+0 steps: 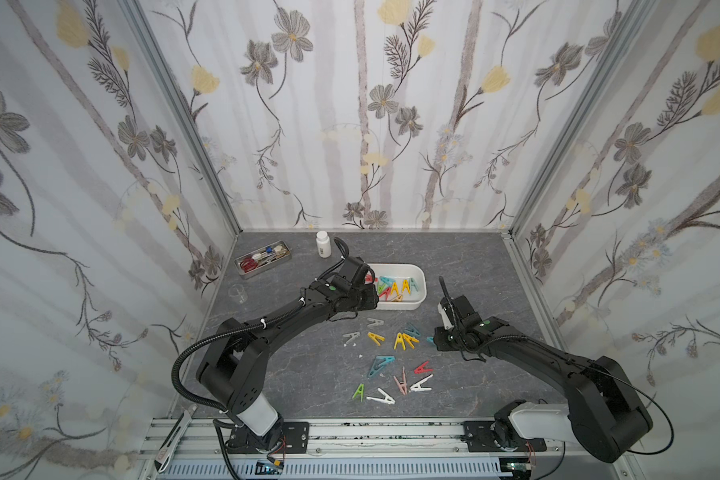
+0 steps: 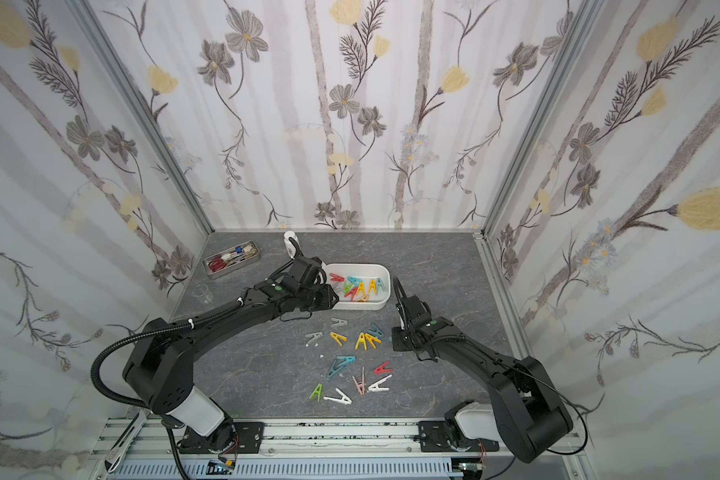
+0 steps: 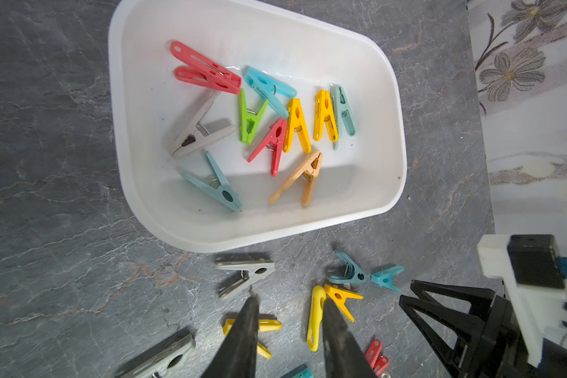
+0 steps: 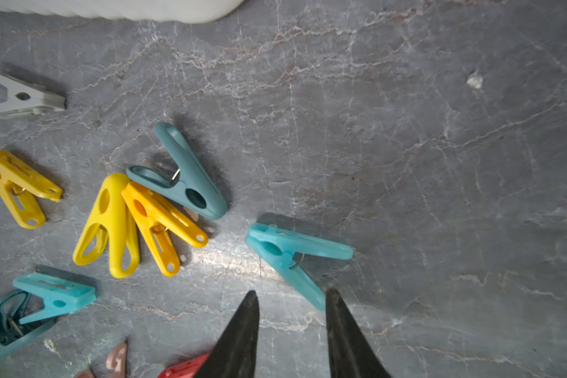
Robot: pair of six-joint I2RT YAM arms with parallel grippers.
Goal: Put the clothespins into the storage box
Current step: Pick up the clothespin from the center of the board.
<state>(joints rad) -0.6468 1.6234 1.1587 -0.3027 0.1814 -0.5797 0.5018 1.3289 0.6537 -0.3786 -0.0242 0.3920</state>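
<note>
The white storage box (image 1: pixel 422 277) (image 3: pixel 121 137) stands mid-table and holds several clothespins (image 3: pixel 295 126) in red, yellow, green, teal, grey and beige. More clothespins (image 1: pixel 404 340) lie scattered on the grey tabletop in front of it. My left gripper (image 3: pixel 290 299) hovers at the box's near-left corner, open and empty, over a yellow clothespin (image 3: pixel 315 320). My right gripper (image 4: pixel 292 291) is low over the table at the right edge of the scatter. It is open and empty, and one fingertip is beside a leg of a light-blue clothespin (image 4: pixel 285 252).
A narrow metal tray (image 1: pixel 284 258) with scissors and pens sits at the back left, with a white bottle (image 1: pixel 323 244) beside it. A clear beaker (image 1: pixel 238 293) stands by the left wall. Small white fragments (image 1: pixel 360 356) lie among the pegs. Papered walls enclose three sides.
</note>
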